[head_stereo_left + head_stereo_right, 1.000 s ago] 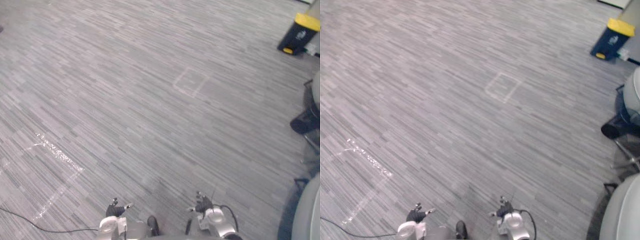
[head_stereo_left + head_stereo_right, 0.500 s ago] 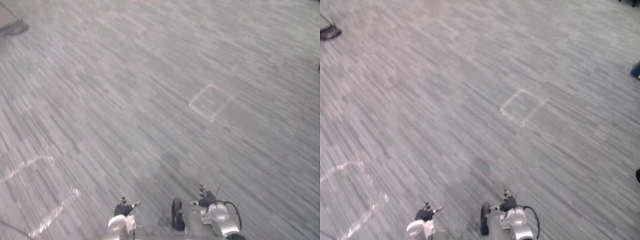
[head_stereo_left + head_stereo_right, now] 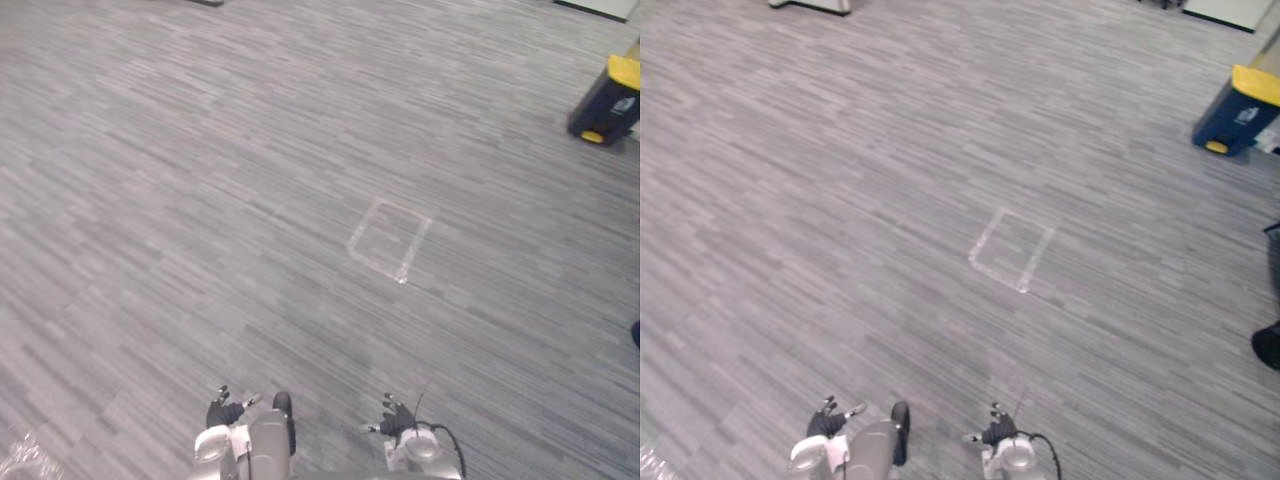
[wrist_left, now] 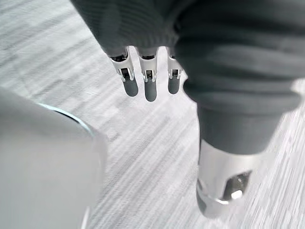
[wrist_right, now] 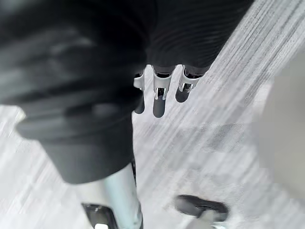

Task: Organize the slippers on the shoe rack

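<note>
Grey carpet (image 3: 200, 200) with fine streaks in lighter and darker tones covered the whole floor. A square outline of pale tape (image 3: 389, 240) lay near its middle. Far off to the right stood a dark blue bin with a yellow lid (image 3: 609, 98). A patch of crinkled clear tape (image 3: 22, 460) glinted at the near left corner.

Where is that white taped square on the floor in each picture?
Left eye view: the taped square lies right of centre on the carpet.
Right eye view: just right of centre.
Left wrist view: plain carpet past the left hand.
Right wrist view: plain carpet past the right hand.
Shared landmark: the yellow-lidded bin, upper right in both eye views.
</note>
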Available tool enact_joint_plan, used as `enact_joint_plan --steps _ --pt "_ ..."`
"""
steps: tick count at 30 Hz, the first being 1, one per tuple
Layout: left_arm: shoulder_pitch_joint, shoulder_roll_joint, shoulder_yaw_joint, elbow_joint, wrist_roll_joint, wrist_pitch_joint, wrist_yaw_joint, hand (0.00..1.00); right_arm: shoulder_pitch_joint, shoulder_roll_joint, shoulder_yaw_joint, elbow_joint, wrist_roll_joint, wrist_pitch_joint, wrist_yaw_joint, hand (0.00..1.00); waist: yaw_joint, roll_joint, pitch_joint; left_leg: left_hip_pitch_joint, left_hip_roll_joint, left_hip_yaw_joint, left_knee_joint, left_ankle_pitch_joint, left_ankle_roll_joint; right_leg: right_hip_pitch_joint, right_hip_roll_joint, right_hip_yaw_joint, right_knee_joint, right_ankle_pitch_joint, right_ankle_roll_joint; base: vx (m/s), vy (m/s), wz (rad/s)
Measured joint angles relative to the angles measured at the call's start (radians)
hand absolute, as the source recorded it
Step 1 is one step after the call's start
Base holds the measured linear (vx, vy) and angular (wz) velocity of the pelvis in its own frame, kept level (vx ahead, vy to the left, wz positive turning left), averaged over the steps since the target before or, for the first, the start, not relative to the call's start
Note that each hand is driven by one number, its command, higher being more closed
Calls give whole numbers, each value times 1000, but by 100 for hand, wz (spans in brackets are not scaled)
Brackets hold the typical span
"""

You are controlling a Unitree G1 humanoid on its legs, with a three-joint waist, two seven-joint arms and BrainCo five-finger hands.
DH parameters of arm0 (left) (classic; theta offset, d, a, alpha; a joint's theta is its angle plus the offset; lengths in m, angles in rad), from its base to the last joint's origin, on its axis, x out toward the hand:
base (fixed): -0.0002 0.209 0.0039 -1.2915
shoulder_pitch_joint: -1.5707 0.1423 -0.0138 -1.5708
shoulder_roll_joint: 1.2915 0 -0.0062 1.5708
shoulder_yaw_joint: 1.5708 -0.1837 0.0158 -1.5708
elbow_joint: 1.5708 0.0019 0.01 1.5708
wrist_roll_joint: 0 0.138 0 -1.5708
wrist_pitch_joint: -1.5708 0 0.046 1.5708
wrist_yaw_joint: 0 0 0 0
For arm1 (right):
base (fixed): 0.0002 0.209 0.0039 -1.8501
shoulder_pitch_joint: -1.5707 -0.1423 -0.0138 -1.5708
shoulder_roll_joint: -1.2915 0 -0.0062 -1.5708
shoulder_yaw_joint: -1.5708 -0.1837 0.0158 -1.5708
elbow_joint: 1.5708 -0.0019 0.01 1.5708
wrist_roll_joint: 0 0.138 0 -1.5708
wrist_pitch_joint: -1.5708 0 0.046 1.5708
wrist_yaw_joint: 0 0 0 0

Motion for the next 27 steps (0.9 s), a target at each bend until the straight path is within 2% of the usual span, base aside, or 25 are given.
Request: enact_joint_plan --steps 1,2,3,4,5,6,7,8,9,10,11,12,13,15,16,17,18,19,20,21,23,24,26,27 --pt "2 0 0 9 0 4 1 0 -7 -2 0 -1 0 -2 1 0 -7 2 3 45 -6 12 -14 -15 8 -35 -16 -35 90 -5 -17 478 255 -84" --pt "2 -3 -9 30 0 11 2 0 -19 -7 1 -3 -1 -5 6 0 -27 17 5 132 -12 25 -53 -38 16 -92 -35 -119 198 -35 -60 376 202 -41" --pt "2 -3 -17 36 0 12 2 0 -22 -9 2 -2 -1 -7 7 0 -36 27 5 157 -12 29 -69 -41 18 -112 -35 -145 213 -46 -65 543 235 -24" --pt "1 -2 -40 50 0 11 1 0 -43 -12 8 5 -1 -11 9 0 -52 39 9 233 -5 42 -132 -41 19 -164 -27 -249 187 -90 -83 448 159 -16" --pt "0 -2 -48 53 0 12 0 0 -53 -12 9 8 -1 -10 12 0 -54 43 11 283 5 60 -173 -41 19 -216 -5 -324 107 -112 -94 452 135 -15" --pt "0 -2 -51 55 0 12 0 0 -55 -13 9 8 -2 -11 14 0 -55 44 11 294 9 63 -183 -41 19 -232 5 -342 70 -115 -95 453 69 -13" --pt "-1 3 -60 59 1 12 -2 0 -64 -13 9 6 -2 -14 14 0 -57 42 13 322 18 69 -213 -41 19 -278 44 -386 -102 -102 -91 553 40 2" --pt "-10 6 -63 62 1 13 -2 0 -77 -15 9 9 -2 -13 14 0 -63 38 18 356 18 69 -249 -41 18 -302 73 -412 -266 -44 -99 463 19 7" --pt "-11 7 -64 65 1 13 -2 0 -80 -16 9 10 -3 -12 14 0 -65 38 20 366 17 69 -258 -41 18 -304 79 -416 -309 -22 -102 517 -47 20" --pt "-13 14 -79 72 5 14 -3 0 -84 -19 10 15 -3 -10 14 0 -71 31 23 407 4 57 -283 -48 7 -295 109 -432 -528 107 -106 552 -60 26" --pt "-16 20 -87 73 11 13 -5 0 -82 -26 10 22 -2 -11 15 0 -78 18 29 445 -18 34 -294 -60 -13 -277 117 -415 -596 290 -189 552 -60 24" --pt "-21 17 -88 80 12 13 -5 0 -88 -35 10 21 -3 -12 15 0 -79 27 32 457 -8 26 -294 -63 -19 -275 127 -412 -585 290 -209 553 -69 -14" --pt "-27 -10 -97 88 16 13 -8 0 -118 -53 4 37 -3 -10 14 0 -74 84 40 468 31 8 -279 -53 -47 -279 154 -416 -537 241 -214 528 -110 -30" --pt "-47 -43 -98 89 21 12 -16 0 -122 -59 -18 27 -3 -11 14 0 -82 108 53 463 48 -15 -206 -19 -99 -276 164 -417 -467 159 -213 559 -155 -27" --pt "-48 -44 -98 88 21 12 -19 0 -122 -60 -21 28 -3 -10 14 0 -86 110 52 454 54 -22 -175 -13 -109 -268 173 -419 -463 143 -213 484 -171 -12" --pt "-48 -53 -93 78 21 12 -25 0 -114 -58 -23 15 -2 -7 13 0 -96 111 52 401 78 -45 11 8 -118 -224 185 -418 -459 100 -209 487 -141 -15" --pt "-48 -67 -72 64 20 12 -26 0 -94 -53 -18 -6 0 -5 13 0 -100 117 56 318 116 -53 256 92 -142 -160 206 -405 -479 73 -211 587 -137 -22" --pt "-47 -72 -61 57 20 12 -26 0 -88 -53 -15 -12 0 -4 13 0 -100 120 57 287 129 -55 337 147 -151 -136 213 -396 -493 68 -212 475 3 -58" --pt "-40 -83 -30 34 20 11 -26 0 -68 -51 -5 -33 0 0 13 0 -87 122 60 184 185 -40 589 179 -153 -63 240 -350 -529 30 -231 463 48 -78" --pt "-37 -80 -15 16 20 10 -27 0 -57 -39 -9 -39 1 1 12 0 -81 125 63 108 216 -13 726 102 -111 -2 247 -318 -539 1 -234 452 47 -84" --pt "-32 -72 -16 -13 19 10 -27 0 -44 -30 -9 -37 2 2 12 0 -66 97 65 14 219 26 732 27 -75 78 241 -255 -577 -23 -226 418 18 -89" --pt "-30 -73 -11 -31 19 8 -27 0 -42 -30 -12 -22 3 3 12 0 -51 95 61 -42 213 35 662 -21 -57 122 235 -211 -601 -23 -215 410 55 -108" --pt "-26 -77 3 -47 19 7 -27 0 -43 -29 -14 -16 5 10 10 0 -42 93 60 -90 189 28 544 -54 -50 154 220 -158 -611 -34 -196 431 143 -101" --pt "-25 -78 6 -51 19 5 -26 0 -43 -26 -23 -11 5 13 8 0 -39 88 60 -130 139 -14 367 -63 -51 194 190 -108 -630 -45 -177 627 279 -121"
